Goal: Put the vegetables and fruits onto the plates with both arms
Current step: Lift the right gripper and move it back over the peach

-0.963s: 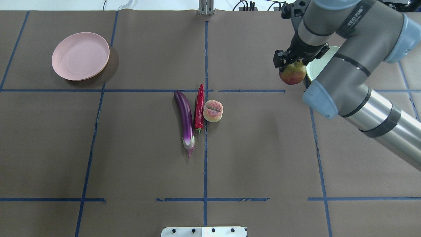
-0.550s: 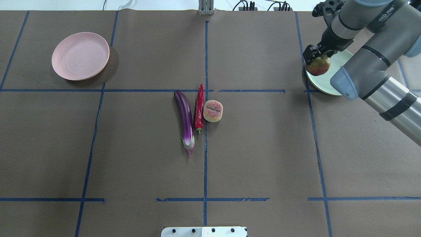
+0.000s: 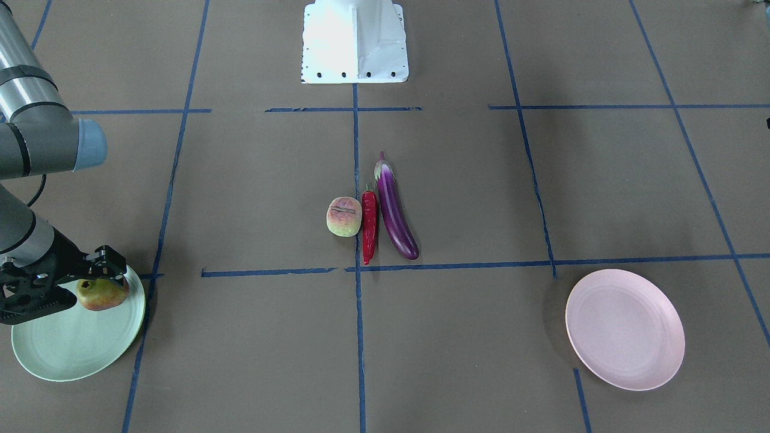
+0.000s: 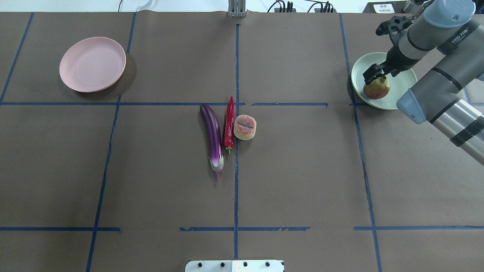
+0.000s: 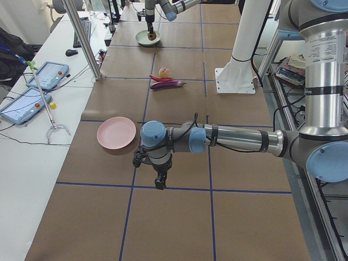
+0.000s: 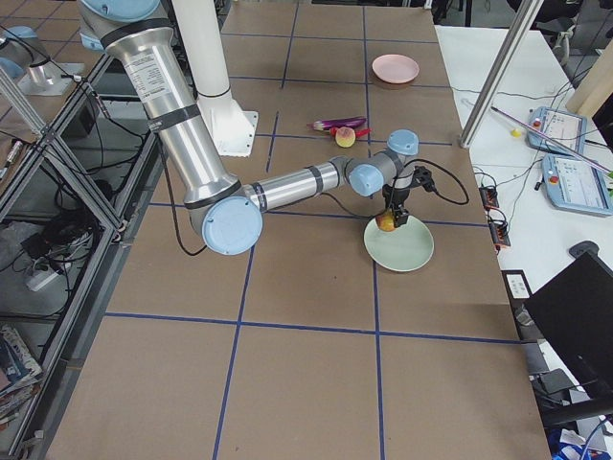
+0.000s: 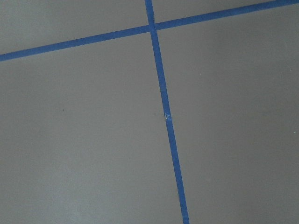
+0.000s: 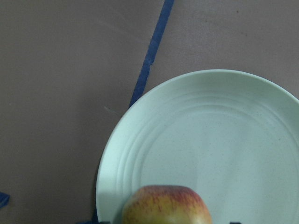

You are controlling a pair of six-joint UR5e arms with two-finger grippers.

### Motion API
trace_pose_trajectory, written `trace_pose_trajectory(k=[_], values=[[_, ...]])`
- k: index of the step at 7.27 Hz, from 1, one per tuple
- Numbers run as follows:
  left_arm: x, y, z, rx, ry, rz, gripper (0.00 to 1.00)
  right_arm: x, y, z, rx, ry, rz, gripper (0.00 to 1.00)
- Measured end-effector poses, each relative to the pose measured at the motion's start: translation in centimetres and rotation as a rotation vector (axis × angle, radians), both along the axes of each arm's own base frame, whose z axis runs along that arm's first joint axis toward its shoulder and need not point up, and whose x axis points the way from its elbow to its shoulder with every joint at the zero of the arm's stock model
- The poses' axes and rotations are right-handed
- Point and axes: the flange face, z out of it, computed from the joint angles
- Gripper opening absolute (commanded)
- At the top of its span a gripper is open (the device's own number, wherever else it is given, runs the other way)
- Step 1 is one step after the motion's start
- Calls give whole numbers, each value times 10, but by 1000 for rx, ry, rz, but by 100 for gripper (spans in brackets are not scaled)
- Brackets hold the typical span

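My right gripper [image 4: 375,77] is opening around the green-and-red fruit [image 4: 376,90], which is low over the near-left part of the mint green plate [image 4: 401,81]; I cannot tell whether it touches. The right wrist view shows the fruit [image 8: 166,205] over the plate [image 8: 210,135]. The purple eggplant [image 4: 212,138], red chili [image 4: 228,124] and peach-like fruit [image 4: 245,127] lie side by side at the table's middle. The pink plate [image 4: 92,64] stands empty at the far left. My left gripper [image 5: 159,182] hangs over bare table near the pink plate [image 5: 116,132]; I cannot tell if it is open.
The white base block [image 4: 234,265] sits at the near middle edge. Blue tape lines [image 7: 163,107] divide the brown table. A metal post [image 4: 237,9] stands at the far edge. Tablets [image 5: 35,87] lie on the operators' side table.
My right arm has carried the green-and-red fruit to the right, from beside the mint plate to over it, and lowered it. The other items have not moved.
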Motion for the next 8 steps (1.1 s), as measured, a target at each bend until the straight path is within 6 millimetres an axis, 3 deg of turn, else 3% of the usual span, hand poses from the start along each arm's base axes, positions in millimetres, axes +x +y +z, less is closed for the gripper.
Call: trace_pose_trajectory(k=[2, 3, 5, 6, 7, 8], values=[[0, 1, 1, -2, 0, 1, 100, -12, 9, -40, -12, -65, 20, 100], [0, 2, 2, -5, -1, 1, 100, -38, 19, -77, -41, -112, 51, 100], [0, 3, 3, -6, -2, 2, 100, -139, 55, -174, -114, -194, 136, 100], [0, 3, 3, -6, -3, 2, 100, -201, 86, -225, -128, -207, 184, 100], [0, 3, 3, -5, -4, 2, 100, -250, 118, -266, -139, -199, 229, 100], [0, 3, 3, -5, -5, 3, 100, -284, 145, -293, -143, -178, 266, 100]])
